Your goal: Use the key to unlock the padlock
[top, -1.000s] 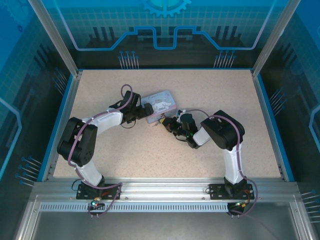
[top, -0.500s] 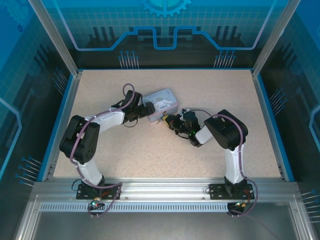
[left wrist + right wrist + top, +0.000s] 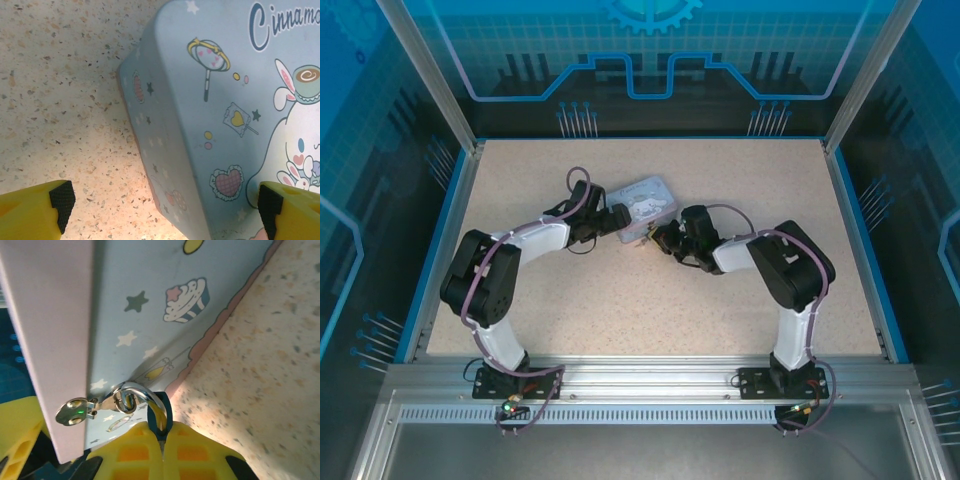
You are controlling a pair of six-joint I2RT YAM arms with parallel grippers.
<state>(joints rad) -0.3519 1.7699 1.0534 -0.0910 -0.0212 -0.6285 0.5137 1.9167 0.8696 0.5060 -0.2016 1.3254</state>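
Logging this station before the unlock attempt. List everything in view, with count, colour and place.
tin box: one, pale blue with cartoon prints, mid-table between the grippers
hasp: one, silver, on the tin box's side wall
padlock: one, dark blue-grey body, silver shackle hooked in the hasp
table: one, speckled beige, under everything
left gripper: one, yellow fingers with black pads, open at the tin box's end
right gripper: one, yellow, shut on the padlock
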